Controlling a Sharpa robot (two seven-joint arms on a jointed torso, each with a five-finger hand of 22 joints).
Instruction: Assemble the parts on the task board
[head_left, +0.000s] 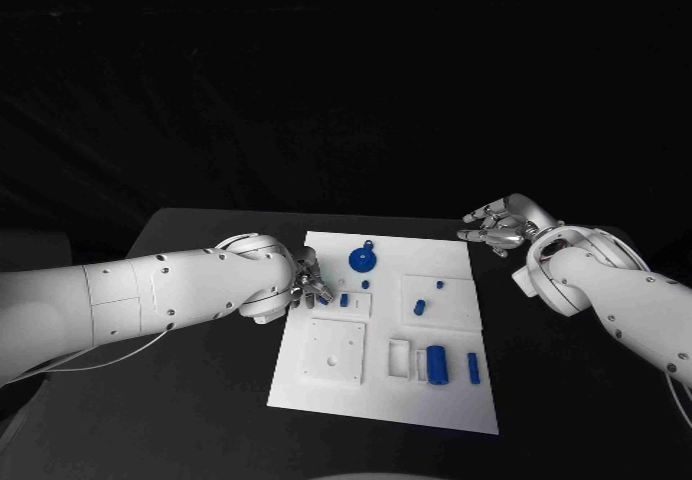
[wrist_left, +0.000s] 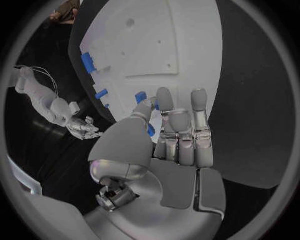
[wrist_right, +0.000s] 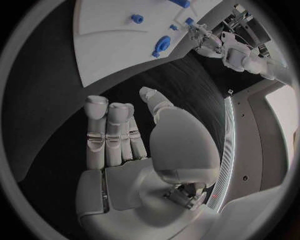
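White and flat, the board (head_left: 378, 395) is lying in the middle of the black table (head_left: 188, 420), running from the centre of the head view down toward the lower middle; at centre left the left arm is reaching in from the left edge, and the left hand (head_left: 306, 283) is resting at the board's left edge, its fingers over a small blue part (head_left: 348, 299) there. In the left wrist view the thumb and a finger (wrist_left: 164, 102) are closing round a blue piece (wrist_left: 141, 96) on the board, though whether it is truly being grasped I cannot tell. Just right of that hand, near the board's top, a round blue part (head_left: 364, 260) with a small loop is lying flat; right of it, small blue pegs (head_left: 420, 306) are standing on a raised white panel; lower on the board a square white plate (head_left: 336, 350) is sitting, then a white frame (head_left: 398, 357), then a blue block (head_left: 437, 364) and a slim blue bar (head_left: 472, 368), side by side. At the upper right, off the board's top right corner, the right hand (head_left: 499, 226) is hovering over the table, released, fingers apart and grasping nothing; the right wrist view is showing its fingers (wrist_right: 107, 131) against the black beyond the table's edge.
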